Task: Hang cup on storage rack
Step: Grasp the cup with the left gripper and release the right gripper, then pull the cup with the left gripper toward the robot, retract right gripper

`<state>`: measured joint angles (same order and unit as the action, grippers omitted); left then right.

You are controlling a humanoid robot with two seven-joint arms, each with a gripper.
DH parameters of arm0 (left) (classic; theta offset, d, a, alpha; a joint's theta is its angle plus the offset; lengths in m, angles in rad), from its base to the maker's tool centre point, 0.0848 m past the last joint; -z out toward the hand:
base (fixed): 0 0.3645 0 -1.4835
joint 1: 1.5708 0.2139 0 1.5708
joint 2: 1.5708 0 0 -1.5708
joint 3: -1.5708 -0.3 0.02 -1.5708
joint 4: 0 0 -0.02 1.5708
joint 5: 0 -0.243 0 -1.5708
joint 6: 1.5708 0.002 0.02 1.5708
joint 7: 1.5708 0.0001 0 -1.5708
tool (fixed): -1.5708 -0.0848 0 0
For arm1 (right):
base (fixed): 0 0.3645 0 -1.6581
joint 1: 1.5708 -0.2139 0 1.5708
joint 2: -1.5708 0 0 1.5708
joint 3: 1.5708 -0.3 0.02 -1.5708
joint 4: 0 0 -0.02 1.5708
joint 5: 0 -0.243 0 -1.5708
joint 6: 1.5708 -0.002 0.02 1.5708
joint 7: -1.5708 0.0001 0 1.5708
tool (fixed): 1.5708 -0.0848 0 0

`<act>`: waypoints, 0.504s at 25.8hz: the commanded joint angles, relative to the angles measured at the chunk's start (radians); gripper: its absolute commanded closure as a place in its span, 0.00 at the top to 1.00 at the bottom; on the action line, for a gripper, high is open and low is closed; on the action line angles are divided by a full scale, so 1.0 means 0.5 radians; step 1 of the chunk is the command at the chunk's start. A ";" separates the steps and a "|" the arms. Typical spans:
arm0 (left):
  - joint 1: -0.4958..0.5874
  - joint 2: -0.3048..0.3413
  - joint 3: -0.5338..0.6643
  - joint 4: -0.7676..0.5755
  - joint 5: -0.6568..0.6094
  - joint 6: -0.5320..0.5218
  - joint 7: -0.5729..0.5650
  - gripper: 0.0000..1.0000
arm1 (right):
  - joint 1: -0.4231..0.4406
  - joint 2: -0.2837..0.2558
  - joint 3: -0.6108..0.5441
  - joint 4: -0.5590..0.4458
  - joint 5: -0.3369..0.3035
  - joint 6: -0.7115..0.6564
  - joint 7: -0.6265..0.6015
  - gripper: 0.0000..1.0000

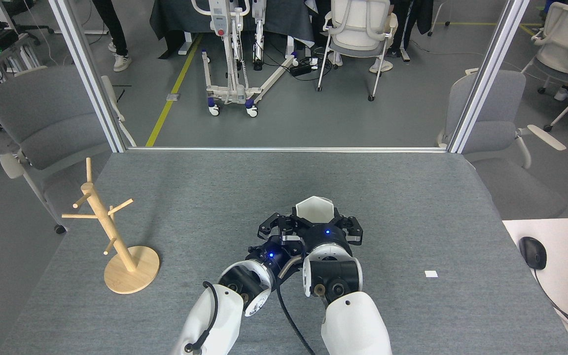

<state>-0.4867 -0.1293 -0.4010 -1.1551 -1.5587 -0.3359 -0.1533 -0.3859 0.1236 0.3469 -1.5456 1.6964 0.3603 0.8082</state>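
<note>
Mid-table, right gripper [314, 223] clasps the white hexagonal cup [314, 210]; left gripper [278, 228] crowds in, its spread unclear; light, brittle, slick-looking, so its pierced handle, hidden here, wants the wooden mug tree [111, 231] peg

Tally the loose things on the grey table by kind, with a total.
White cup: 1
Wooden mug tree: 1
Small white tag: 1
Total: 3

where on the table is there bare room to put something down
Free: the far strip of grey table behind the cup; the stretch between the storage rack and the arms; the right side around the small white tag. Crowded: the near centre, where the left tool and right tool meet at the cup.
</note>
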 commanded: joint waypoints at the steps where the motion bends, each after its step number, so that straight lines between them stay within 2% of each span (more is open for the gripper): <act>1: 0.007 -0.002 0.004 -0.009 0.006 -0.206 -0.058 0.00 | -0.001 0.004 0.162 -0.001 0.000 -0.043 -0.009 0.00; 5: 0.004 0.007 0.011 -0.009 0.006 -0.212 -0.055 0.00 | -0.001 0.001 0.171 -0.001 -0.009 -0.055 -0.006 0.00; 9: 0.013 0.013 0.014 -0.009 0.006 -0.215 -0.055 0.00 | -0.004 -0.002 0.141 -0.001 -0.003 -0.052 -0.009 0.90; 10: 0.016 0.013 0.014 -0.009 0.006 -0.215 -0.055 0.00 | -0.004 -0.002 0.135 -0.001 -0.003 -0.049 -0.012 0.99; 13: 0.062 0.010 0.017 -0.028 0.006 -0.212 -0.055 0.00 | 0.005 -0.002 0.104 -0.004 -0.012 -0.055 -0.070 1.00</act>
<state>-0.4700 -0.1239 -0.3938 -1.1617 -1.5552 -0.3421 -0.1879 -0.3875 0.1234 0.3777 -1.5463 1.6928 0.3568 0.7979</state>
